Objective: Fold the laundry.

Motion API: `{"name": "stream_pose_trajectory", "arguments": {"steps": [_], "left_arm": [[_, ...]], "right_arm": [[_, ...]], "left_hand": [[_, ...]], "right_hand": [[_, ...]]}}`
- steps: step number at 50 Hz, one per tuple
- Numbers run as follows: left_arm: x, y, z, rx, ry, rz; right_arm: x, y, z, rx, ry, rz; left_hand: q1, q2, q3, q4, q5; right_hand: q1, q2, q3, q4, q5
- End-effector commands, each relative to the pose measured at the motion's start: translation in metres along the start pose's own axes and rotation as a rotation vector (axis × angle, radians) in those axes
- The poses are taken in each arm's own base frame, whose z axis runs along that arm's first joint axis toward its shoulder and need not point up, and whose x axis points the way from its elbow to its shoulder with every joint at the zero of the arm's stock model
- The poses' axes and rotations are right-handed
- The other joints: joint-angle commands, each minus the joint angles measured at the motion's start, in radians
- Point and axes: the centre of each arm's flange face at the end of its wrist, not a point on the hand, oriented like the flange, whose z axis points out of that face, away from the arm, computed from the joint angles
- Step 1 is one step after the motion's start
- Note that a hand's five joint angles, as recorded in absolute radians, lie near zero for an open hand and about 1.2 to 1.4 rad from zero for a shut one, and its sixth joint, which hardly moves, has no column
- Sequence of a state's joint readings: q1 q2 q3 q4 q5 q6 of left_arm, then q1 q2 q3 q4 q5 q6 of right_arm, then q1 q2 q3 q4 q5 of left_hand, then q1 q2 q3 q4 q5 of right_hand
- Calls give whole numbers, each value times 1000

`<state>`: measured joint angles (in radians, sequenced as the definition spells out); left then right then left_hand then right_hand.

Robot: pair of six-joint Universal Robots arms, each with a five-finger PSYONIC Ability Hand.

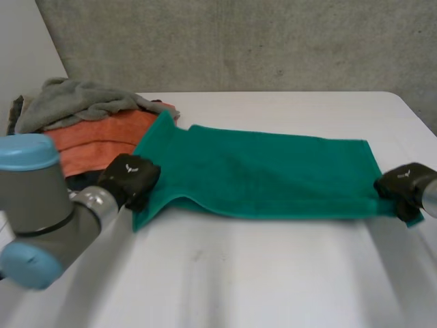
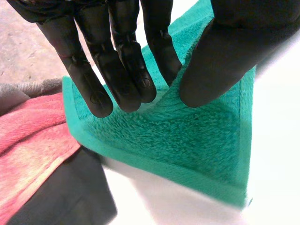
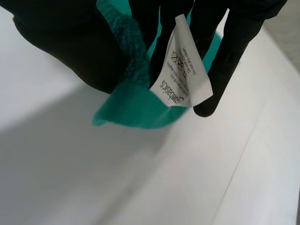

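Note:
A green towel (image 1: 266, 171) lies spread lengthwise across the white table (image 1: 273, 273). My left hand (image 1: 130, 179) is at its near left corner. In the left wrist view my left hand (image 2: 117, 56) has its fingers and thumb pressed together on a raised ridge of the towel (image 2: 187, 140) close to that corner. My right hand (image 1: 403, 188) is at the towel's near right corner. In the right wrist view my right hand (image 3: 70, 51) pinches that corner of the towel (image 3: 136, 108) off the table, and a white care label (image 3: 183, 70) hangs beside the fingers.
A pile of laundry sits at the back left: a grey towel (image 1: 75, 102) on an orange towel (image 1: 95, 140), with dark cloth (image 1: 82, 181) under them beside my left hand. The orange towel (image 2: 28, 140) and dark cloth (image 2: 70, 197) touch the green towel's left edge.

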<state>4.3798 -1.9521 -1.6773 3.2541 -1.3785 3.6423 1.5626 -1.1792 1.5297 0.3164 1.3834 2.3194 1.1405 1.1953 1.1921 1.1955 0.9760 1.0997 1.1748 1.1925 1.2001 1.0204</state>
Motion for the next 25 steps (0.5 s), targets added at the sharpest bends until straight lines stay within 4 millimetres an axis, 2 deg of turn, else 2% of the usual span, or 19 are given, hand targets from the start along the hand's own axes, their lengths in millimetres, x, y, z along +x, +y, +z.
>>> {"name": "stream_pose_trajectory", "arguments": {"steps": [1, 4, 8, 12, 16, 17, 20, 21, 25], "left_arm": [[16, 9, -67, -161, 71, 240], [23, 26, -82, -290, 107, 338], [24, 36, -81, -369, 104, 406], [29, 35, -64, -354, 105, 426], [30, 20, -35, -248, 56, 408], [26, 12, -21, -200, 10, 368], [20, 5, 1, -142, -39, 299], [17, 1, 14, -113, -65, 265], [11, -3, 38, -83, -122, 244]], "right_arm": [[-13, 16, -42, -160, -118, -219], [-11, 21, -44, -206, -112, -240], [-14, 26, -42, -239, -115, -244], [-12, 23, -39, -216, -90, -240], [-2, 17, -17, -144, 22, -170], [1, 12, -8, -105, 60, -141], [1, 7, 6, -59, 83, -106], [0, 6, 14, -43, 84, -85], [0, 6, 36, -27, 96, -76]], "left_hand": [[256, 201, 204, 201, 246], [256, 201, 204, 201, 246], [256, 201, 204, 201, 246], [256, 201, 204, 201, 246], [256, 201, 204, 201, 246], [256, 201, 204, 201, 246], [256, 201, 204, 201, 246], [256, 201, 204, 201, 246], [256, 201, 204, 201, 246]], "right_hand": [[297, 221, 204, 196, 201], [297, 221, 204, 196, 201], [297, 221, 204, 196, 201], [297, 221, 204, 196, 201], [297, 221, 204, 196, 201], [297, 221, 204, 196, 201], [297, 221, 204, 196, 201], [297, 221, 204, 196, 201], [297, 221, 204, 196, 201]]}}
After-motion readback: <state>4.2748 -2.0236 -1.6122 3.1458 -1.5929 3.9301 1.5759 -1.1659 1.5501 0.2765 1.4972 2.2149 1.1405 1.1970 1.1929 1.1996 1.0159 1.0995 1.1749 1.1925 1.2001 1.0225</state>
